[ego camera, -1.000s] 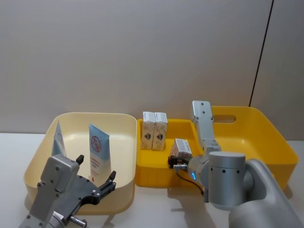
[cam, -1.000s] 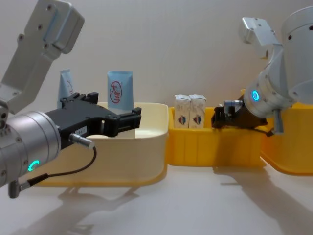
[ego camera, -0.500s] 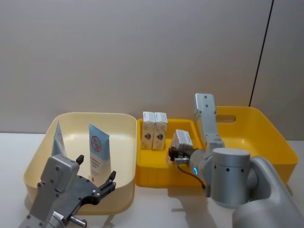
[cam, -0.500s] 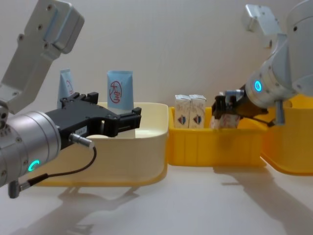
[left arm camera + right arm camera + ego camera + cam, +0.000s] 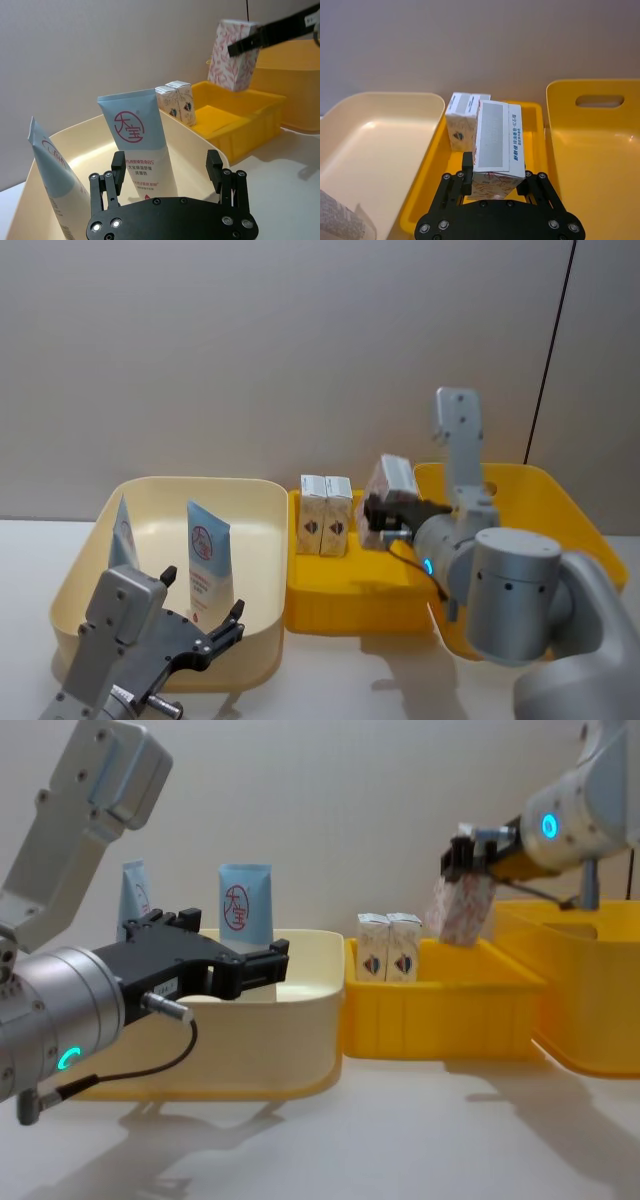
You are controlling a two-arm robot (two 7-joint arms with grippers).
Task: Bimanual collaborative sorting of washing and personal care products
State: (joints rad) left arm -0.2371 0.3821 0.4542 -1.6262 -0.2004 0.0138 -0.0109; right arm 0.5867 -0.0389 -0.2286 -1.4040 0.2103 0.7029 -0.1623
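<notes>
My right gripper (image 5: 383, 512) is shut on a white carton (image 5: 392, 478) with reddish leaf marks, tilted in the air above the small yellow bin (image 5: 350, 610). In the chest view the carton (image 5: 462, 908) hangs below that gripper (image 5: 466, 854), above the bin's right end. Two more white cartons (image 5: 326, 512) stand upright side by side at the bin's back left. Two light-blue tubes (image 5: 207, 558) (image 5: 122, 533) with red logos stand in the cream bin (image 5: 190, 481). My left gripper (image 5: 203, 592) is open just in front of the nearer tube (image 5: 137, 145), not touching it.
A large yellow bin (image 5: 575, 515) with a handle slot stands to the right of the small one; its near wall (image 5: 590, 1010) rises higher than the small bin's. The three bins sit edge to edge on a pale table (image 5: 400, 1130), with a plain wall behind.
My right gripper has lifted the leaf-marked carton out of the small yellow bin, up and a little to the right. The left gripper and the tubes have not moved.
</notes>
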